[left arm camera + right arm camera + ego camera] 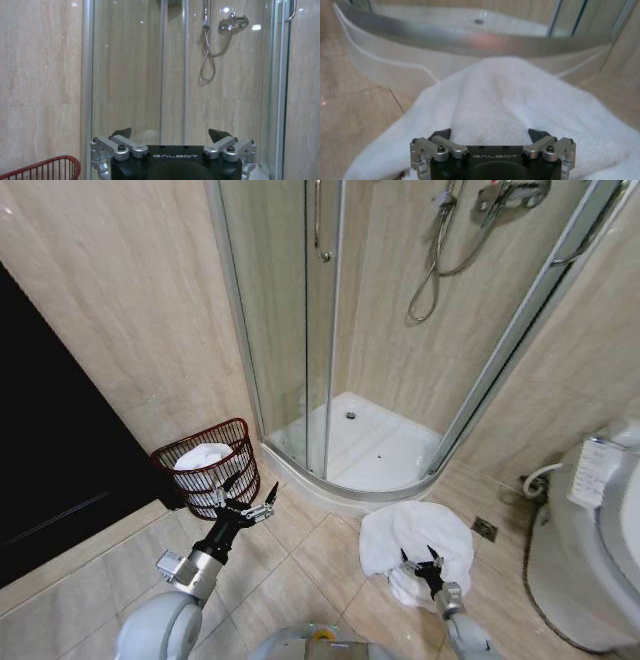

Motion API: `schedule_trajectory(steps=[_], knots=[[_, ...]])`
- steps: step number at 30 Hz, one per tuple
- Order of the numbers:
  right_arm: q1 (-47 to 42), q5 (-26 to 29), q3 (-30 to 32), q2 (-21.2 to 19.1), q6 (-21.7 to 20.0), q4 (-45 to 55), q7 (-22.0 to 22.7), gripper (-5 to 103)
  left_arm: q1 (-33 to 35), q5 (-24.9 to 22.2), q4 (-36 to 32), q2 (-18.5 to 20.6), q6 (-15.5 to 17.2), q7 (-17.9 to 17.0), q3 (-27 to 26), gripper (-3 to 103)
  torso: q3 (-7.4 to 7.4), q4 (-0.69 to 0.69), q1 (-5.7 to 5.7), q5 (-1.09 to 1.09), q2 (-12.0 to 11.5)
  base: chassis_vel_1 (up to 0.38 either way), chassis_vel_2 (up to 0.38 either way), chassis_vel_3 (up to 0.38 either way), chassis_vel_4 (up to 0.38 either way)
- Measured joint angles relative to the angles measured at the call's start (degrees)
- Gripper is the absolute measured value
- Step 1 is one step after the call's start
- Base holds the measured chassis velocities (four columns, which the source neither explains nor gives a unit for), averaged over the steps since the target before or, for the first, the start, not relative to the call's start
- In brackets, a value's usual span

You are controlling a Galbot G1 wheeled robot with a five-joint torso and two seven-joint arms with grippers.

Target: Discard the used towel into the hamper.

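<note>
A white towel (415, 542) lies crumpled on the tiled floor in front of the shower tray, right of centre. My right gripper (421, 562) hangs open just above its near part; in the right wrist view the towel (520, 101) spreads beyond the open gripper (490, 135), with nothing between the fingers. The hamper (228, 470), a small round reddish-brown wire basket, stands against the wall at the left with some white cloth (202, 455) inside. My left gripper (246, 502) is open and empty, close to the hamper's right side. The hamper's rim (47, 165) shows beside the left gripper (170, 135).
The glass shower enclosure (300, 330) with its white tray (380, 450) stands straight ahead. A white toilet (590, 550) is at the right, a floor drain (484, 528) beside the towel. A dark doorway (50, 460) is at the left. Bare tiles lie between the arms.
</note>
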Motion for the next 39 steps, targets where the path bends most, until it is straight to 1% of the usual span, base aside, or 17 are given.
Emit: schedule_trajectory(steps=[1, 6, 8, 10, 16, 18, 21, 25, 28, 29, 30, 32, 33, 35, 37, 39], knots=[[1.09, 0.28, -0.16, -0.06, -0.62, -1.21, -0.55, 100, 0.00, 0.00, 0.00, 0.00, 0.00, 0.00, 0.00, 100, 0.00, 0.00, 0.00, -0.01, 0.00, 0.000, 0.000, 0.000, 0.000], [5.04, 0.71, 0.10, 0.52, -1.11, -6.09, -2.43, 100, 0.00, 0.00, 0.00, 0.00, 0.00, 0.00, 0.00, 100, 0.04, 0.02, 0.02, 0.00, 0.06, 0.000, 0.000, 0.000, 0.000], [5.95, 0.94, 0.21, 0.74, -0.81, -7.62, -2.95, 100, 0.00, 0.00, 0.00, 0.00, 0.00, 0.00, 0.00, 100, 0.05, 0.02, 0.03, 0.00, 0.08, 0.000, 0.000, 0.000, 0.000], [7.82, 1.42, 0.45, 1.19, 0.27, -11.63, -4.00, 100, 0.00, 0.00, 0.00, 0.00, 0.00, 0.00, 0.00, 100, 0.09, 0.02, 0.05, 0.00, 0.15, 0.000, 0.000, 0.000, 0.000], [9.23, 1.73, 0.69, 1.67, 2.27, -15.88, -4.55, 100, 0.00, 0.00, 0.00, 0.00, 0.00, 0.00, 0.00, 100, 0.16, 0.02, 0.09, 0.00, 0.26, 0.000, 0.000, 0.000, 0.000], [9.36, 1.30, 0.48, 1.87, 4.19, -16.55, -3.75, 100, 0.01, 0.00, 0.00, 0.00, 0.00, 0.00, 0.00, 100, 0.19, 0.02, 0.11, 0.01, 0.30, 0.000, 0.000, 0.000, 0.000], [9.01, 1.33, -0.10, 1.84, 5.13, -16.13, -2.72, 100, 0.00, 0.00, 0.00, 0.00, 0.00, 0.00, 0.00, 100, 0.22, 0.02, 0.13, 0.00, 0.35, 0.000, 0.000, 0.000, 0.000], [8.96, 1.72, -0.16, 2.08, 5.61, -16.39, -2.39, 100, 0.00, 0.00, 0.00, 0.00, 0.00, 0.00, 0.00, 100, 0.25, 0.02, 0.14, 0.00, 0.38, 0.000, 0.000, 0.000, 0.000], [9.43, 1.82, 0.38, 3.16, 7.23, -18.16, -2.05, 100, 0.00, 0.00, 0.00, 0.00, 0.00, 0.00, 0.00, 100, 0.27, 0.02, 0.16, -0.01, 0.42, 0.000, 0.000, 0.000, 0.000], [9.45, 0.85, 0.51, 3.60, 8.25, -18.51, -0.71, 100, 0.00, 0.00, 0.00, 0.00, 0.00, 0.00, 0.00, 100, 0.28, 0.02, 0.16, 0.01, 0.43, 0.000, 0.000, 0.000, 0.000], [9.45, 0.85, 0.51, 3.60, 8.25, -18.51, -0.71, 100, 0.00, 0.00, 0.00, 0.00, 0.00, 0.00, 0.00, 100, 0.28, 0.02, 0.16, 0.01, 0.43, 0.000, 0.000, 0.000, 0.000], [9.31, -1.98, 0.42, 3.90, 11.43, -18.76, 2.36, 100, 0.00, 0.00, 0.00, 0.00, 0.00, 0.00, 0.00, 100, 0.30, 0.02, 0.17, 0.02, 0.46, 0.000, 0.000, 0.000, 0.000], [9.31, -1.98, 0.42, 3.90, 11.43, -18.76, 2.36, 100, 0.00, 0.00, 0.00, 0.00, 0.00, 0.00, 0.00, 100, 0.30, 0.02, 0.17, 0.02, 0.46, 0.000, 0.000, 0.000, 0.000], [9.18, -4.63, 0.23, 3.72, 13.49, -18.81, 4.65, 100, 0.00, 0.00, 0.00, 0.00, 0.00, 0.00, 0.00, 100, 0.31, 0.02, 0.17, 0.02, 0.47, 0.000, 0.000, 0.000, 0.000], [8.93, -6.64, -0.06, 3.19, 14.05, -18.44, 6.67, 100, 0.00, 0.00, 0.00, 0.00, 0.00, 0.00, 0.00, 100, 0.32, 0.02, 0.18, 0.00, 0.50, 0.000, 0.000, 0.000, 0.000], [8.85, -7.01, 0.00, 3.11, 14.26, -18.32, 7.22, 100, 0.00, 0.00, 0.00, 0.00, 0.00, 0.00, 0.00, 100, 0.32, 0.02, 0.18, -0.01, 0.51, 0.000, 0.000, 0.000, 0.000]])
